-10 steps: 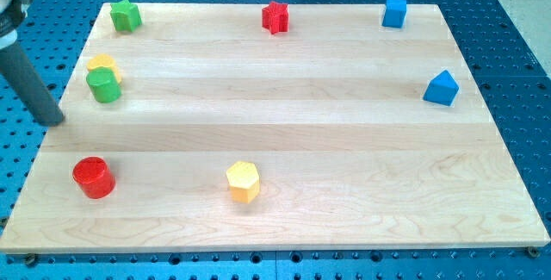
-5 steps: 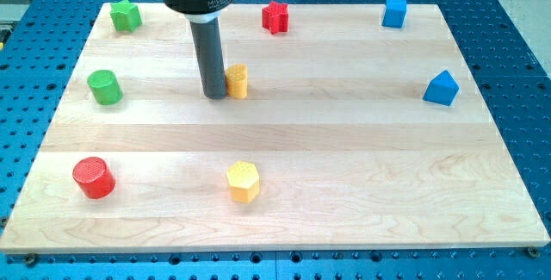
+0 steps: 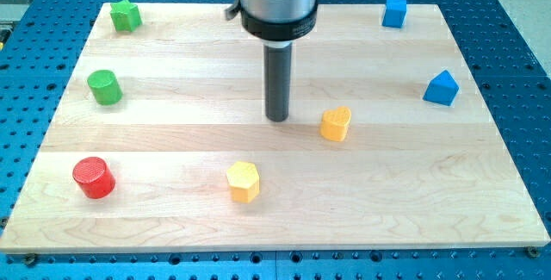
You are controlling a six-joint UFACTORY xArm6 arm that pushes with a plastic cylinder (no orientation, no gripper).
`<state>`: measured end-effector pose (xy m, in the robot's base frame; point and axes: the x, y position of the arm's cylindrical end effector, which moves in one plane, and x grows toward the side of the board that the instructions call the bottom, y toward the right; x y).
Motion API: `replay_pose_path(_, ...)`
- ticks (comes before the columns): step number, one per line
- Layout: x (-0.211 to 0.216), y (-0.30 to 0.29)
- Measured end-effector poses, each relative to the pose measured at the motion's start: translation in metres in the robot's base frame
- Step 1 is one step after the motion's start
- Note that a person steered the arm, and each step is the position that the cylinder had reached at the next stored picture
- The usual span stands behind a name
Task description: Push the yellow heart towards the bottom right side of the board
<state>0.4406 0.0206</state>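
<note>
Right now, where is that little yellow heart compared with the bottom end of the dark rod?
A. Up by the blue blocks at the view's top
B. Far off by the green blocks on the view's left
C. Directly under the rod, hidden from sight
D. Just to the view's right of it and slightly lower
D: the yellow heart sits just right of and slightly below my tip, with a small gap of bare board between them.
</note>
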Motion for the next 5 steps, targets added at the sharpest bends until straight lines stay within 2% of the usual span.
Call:
replay_pose_path(1, 0.029, 0.086)
replay_pose_path(2, 0.096, 0.13)
replay_pose_path(3, 0.113, 0.156)
replay_pose_path(5, 0.113, 0.171)
